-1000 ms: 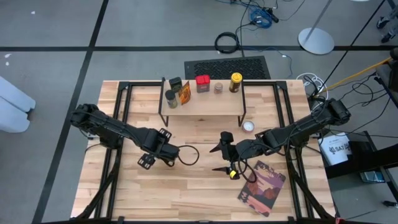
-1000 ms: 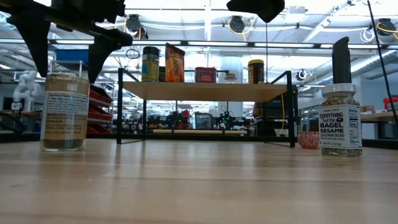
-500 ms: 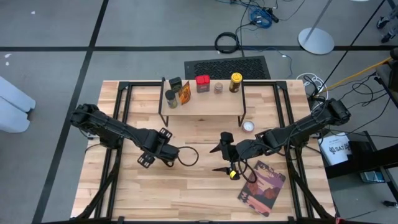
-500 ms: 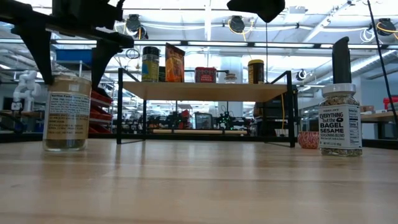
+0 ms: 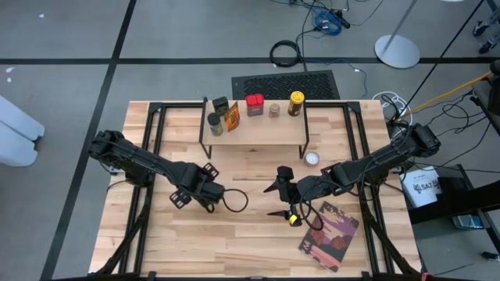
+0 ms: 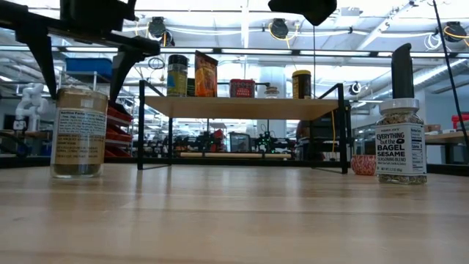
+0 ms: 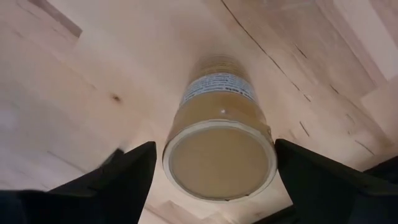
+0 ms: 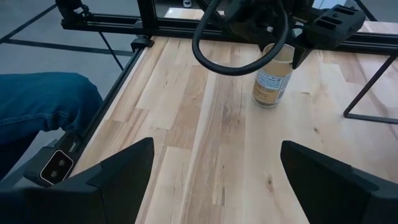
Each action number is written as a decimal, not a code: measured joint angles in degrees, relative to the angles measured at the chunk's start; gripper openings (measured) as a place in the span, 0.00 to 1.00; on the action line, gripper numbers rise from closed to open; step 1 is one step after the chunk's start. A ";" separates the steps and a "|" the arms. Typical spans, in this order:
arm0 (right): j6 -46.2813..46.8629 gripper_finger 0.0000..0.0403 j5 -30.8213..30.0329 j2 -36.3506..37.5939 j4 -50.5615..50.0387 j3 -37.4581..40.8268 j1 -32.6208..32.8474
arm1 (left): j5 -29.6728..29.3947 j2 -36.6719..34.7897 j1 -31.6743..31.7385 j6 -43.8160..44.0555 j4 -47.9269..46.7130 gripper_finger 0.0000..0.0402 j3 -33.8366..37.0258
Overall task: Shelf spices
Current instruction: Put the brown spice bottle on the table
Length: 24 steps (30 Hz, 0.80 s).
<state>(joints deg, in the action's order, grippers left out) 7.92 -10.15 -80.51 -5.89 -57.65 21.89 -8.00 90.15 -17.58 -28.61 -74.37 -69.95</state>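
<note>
The left gripper (image 7: 214, 180) hangs over a tan-lidded spice jar (image 7: 219, 149) standing on the bench (image 5: 242, 226), jaws released either side. The right gripper (image 5: 275, 199) waits, jaws released, beside a white-capped jar (image 5: 293, 219). Beyond, 6 spices (image 5: 254, 105) stand on the shelf (image 5: 258, 129).

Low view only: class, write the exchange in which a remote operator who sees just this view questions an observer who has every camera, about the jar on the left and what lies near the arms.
Operator: What is on top of the left jar?
Observer: A plain tan lid; the jar stands upright right under the left gripper. It is not clamped.
Operator: Is the right gripper carrying anything?
Observer: No. The right gripper is open and empty, aimed across the table at that jar.
Operator: Anything flat that I would miss?
Observer: A book lies flat by the right arm, near the table's front edge.
</note>
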 joint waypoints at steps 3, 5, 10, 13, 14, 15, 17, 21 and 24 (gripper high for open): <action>0.00 0.84 0.00 0.00 0.00 0.00 0.00 | 0.01 0.00 0.00 -0.75 0.26 0.83 0.00; 0.00 0.84 0.00 0.00 0.00 0.00 0.00 | -0.01 0.00 0.00 -0.82 0.29 0.83 0.00; 0.39 0.84 -0.03 0.00 -0.02 -0.01 0.16 | -0.12 0.00 0.27 -0.86 0.41 0.83 0.00; 0.44 0.84 -0.16 0.00 -0.04 0.00 0.64 | -0.25 -1.22 1.29 -0.08 0.62 0.83 0.44; 0.49 0.84 -0.15 0.00 -0.05 -0.02 0.82 | -0.36 -1.93 1.53 0.75 0.56 0.83 0.60; 0.67 0.84 -0.22 0.00 -0.15 -0.01 0.99 | -0.32 -2.54 1.60 1.79 0.43 0.83 0.66; 0.85 0.84 -0.28 0.00 -0.31 -0.02 1.18 | 0.93 -3.83 1.52 3.54 1.42 0.83 0.66; 0.82 0.84 -0.31 0.00 -0.39 -0.02 1.14 | 1.77 -7.01 1.37 4.13 4.00 0.83 1.09; 0.84 0.84 -0.34 0.00 -0.38 -0.01 1.11 | 2.17 -8.97 1.94 2.83 5.24 0.83 3.36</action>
<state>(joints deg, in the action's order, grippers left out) 8.76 -10.49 -80.51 -6.27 -57.66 23.00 -5.83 81.18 -15.65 -25.79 -69.13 -66.60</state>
